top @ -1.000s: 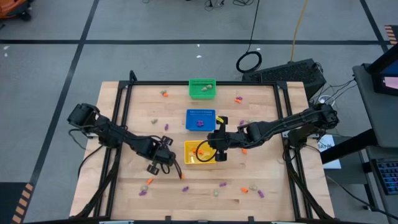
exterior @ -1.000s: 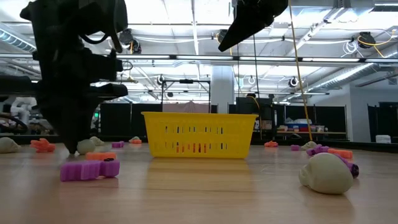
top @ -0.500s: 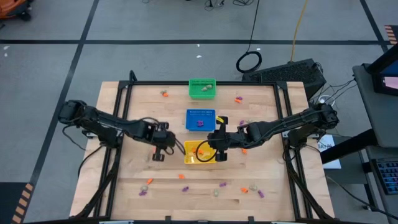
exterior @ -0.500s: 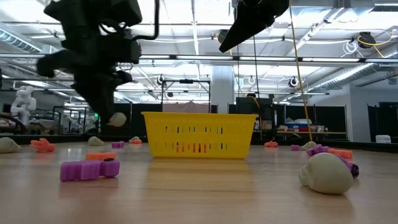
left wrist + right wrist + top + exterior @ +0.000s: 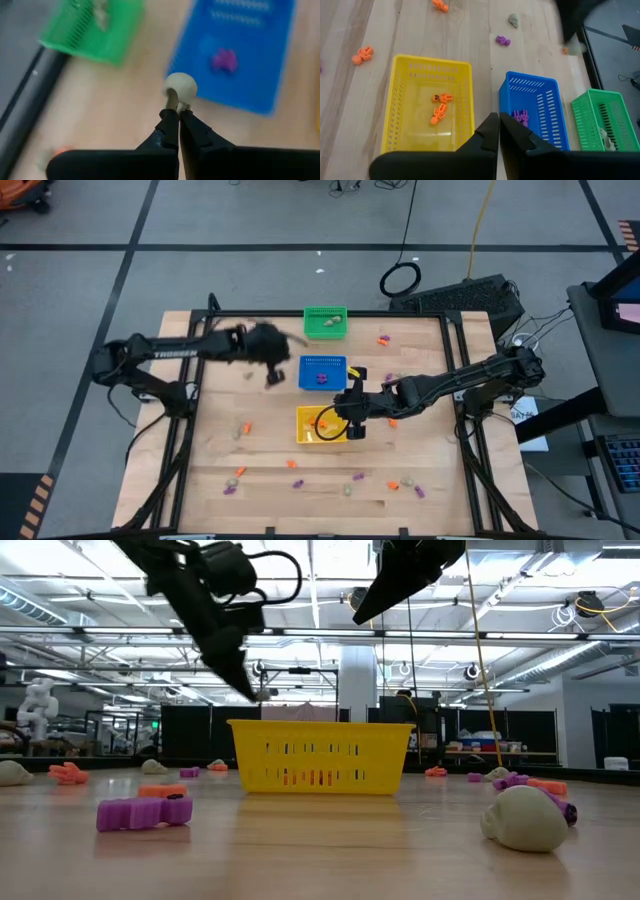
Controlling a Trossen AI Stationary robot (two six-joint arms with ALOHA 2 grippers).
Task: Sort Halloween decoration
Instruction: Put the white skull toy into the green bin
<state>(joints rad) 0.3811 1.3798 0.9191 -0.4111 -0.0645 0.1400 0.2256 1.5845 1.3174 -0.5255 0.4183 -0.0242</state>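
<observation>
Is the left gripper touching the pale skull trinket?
Touching. The left wrist view shows the left gripper shut on the pale skull trinket, its fingertips pinching the lower part.

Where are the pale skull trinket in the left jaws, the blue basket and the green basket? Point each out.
pale skull trinket (image 5: 180, 87): left wrist view, its rounded dome.
blue basket (image 5: 550, 107): right wrist view, its slotted side wall.
green basket (image 5: 313, 313): high view, its rim corner.

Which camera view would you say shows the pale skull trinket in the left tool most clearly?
The left wrist view: the pale skull trinket sits pinched at the left tool tip, beside the blue basket. The high view shows only blur; low and right wrist views barely show it.
</observation>
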